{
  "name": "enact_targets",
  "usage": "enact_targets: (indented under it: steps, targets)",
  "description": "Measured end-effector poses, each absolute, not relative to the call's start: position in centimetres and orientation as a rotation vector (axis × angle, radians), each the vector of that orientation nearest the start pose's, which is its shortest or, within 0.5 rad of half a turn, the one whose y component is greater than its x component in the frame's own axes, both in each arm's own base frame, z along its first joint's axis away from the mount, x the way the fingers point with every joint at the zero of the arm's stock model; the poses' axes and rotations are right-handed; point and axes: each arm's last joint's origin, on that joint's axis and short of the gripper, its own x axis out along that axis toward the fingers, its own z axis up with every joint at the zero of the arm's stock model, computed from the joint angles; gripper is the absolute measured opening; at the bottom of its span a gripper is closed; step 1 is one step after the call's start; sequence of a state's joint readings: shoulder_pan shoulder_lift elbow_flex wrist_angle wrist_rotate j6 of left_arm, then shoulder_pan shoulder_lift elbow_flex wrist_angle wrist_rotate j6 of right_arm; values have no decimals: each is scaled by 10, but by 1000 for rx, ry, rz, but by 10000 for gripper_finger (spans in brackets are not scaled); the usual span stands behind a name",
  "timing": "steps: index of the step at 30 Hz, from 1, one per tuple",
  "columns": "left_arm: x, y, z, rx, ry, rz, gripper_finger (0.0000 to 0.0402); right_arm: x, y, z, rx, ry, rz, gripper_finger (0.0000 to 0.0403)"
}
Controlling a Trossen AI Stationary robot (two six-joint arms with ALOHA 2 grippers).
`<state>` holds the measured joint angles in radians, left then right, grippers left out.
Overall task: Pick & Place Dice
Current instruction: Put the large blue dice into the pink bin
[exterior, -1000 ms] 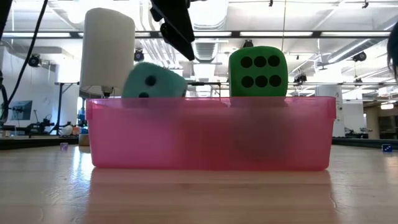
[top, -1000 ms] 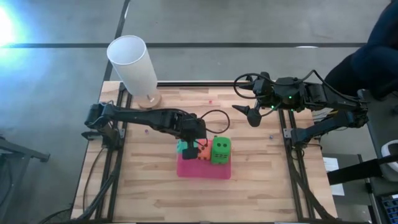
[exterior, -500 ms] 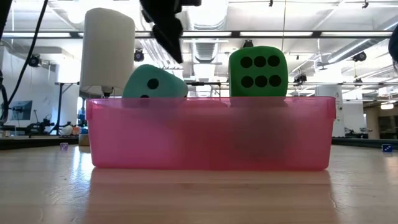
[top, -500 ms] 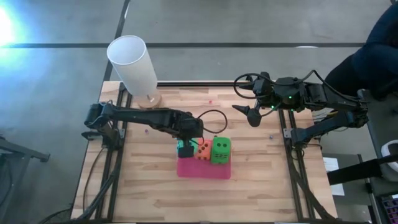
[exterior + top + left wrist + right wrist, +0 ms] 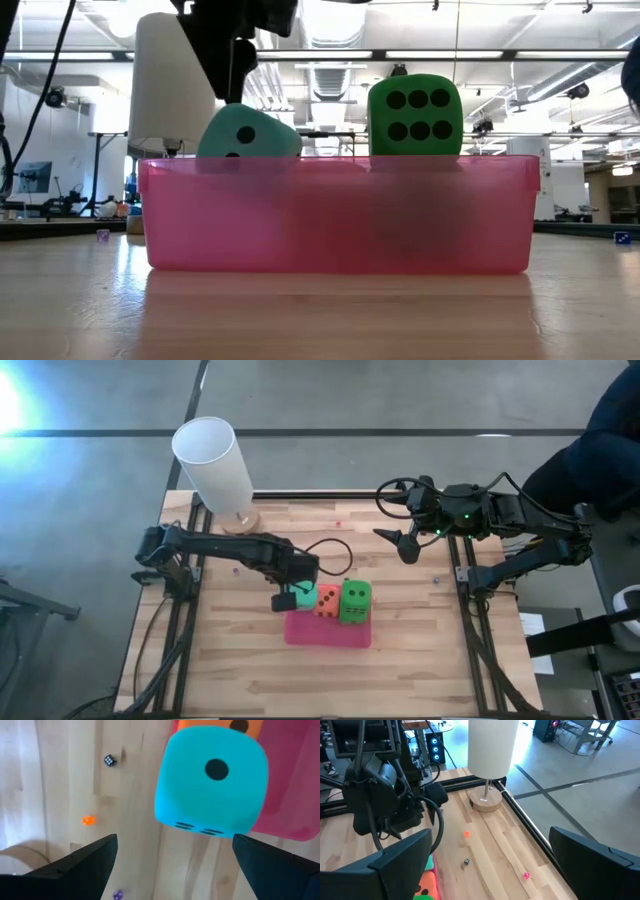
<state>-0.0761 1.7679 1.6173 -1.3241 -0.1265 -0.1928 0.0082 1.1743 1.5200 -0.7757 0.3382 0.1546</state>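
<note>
A pink tray (image 5: 330, 632) on the table holds the dice. The teal die (image 5: 212, 780) sits tilted at the tray's left end, overhanging its wall (image 5: 248, 133). Beside it lie the orange die (image 5: 327, 600) and a green die (image 5: 355, 602), which stands high above the rim (image 5: 415, 115). What the green die rests on is hidden by the tray wall. My left gripper (image 5: 283, 602) hangs open, pointing down, just left of the teal die and above it, touching nothing (image 5: 175, 865). My right gripper (image 5: 405, 545) waits open, high at the far right.
A white lamp (image 5: 215, 465) on a wooden foot stands at the far left corner. A few tiny dice and beads lie on the wood: a black one (image 5: 466, 862), an orange one (image 5: 466, 834) and a pink one (image 5: 526, 876). A person (image 5: 610, 430) is beyond the right edge.
My left gripper has swung from above the teal and orange dice toward the table's left edge and tipped until it points straight down, staying open. The dice have kept their places.
</note>
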Motion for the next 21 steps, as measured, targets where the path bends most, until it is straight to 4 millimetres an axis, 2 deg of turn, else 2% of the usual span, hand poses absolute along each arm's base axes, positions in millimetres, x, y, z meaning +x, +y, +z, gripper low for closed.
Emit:
enact_targets:
  steps: [11, 21]
  targets:
    - [334, -21, 287, -10, 1427, 242, 395, 215, -8, 447, 77, 399, -357, 400]
    - [340, -21, 273, -29, 1369, 250, 393, 215, -8, 447, 77, 399, -357, 400]
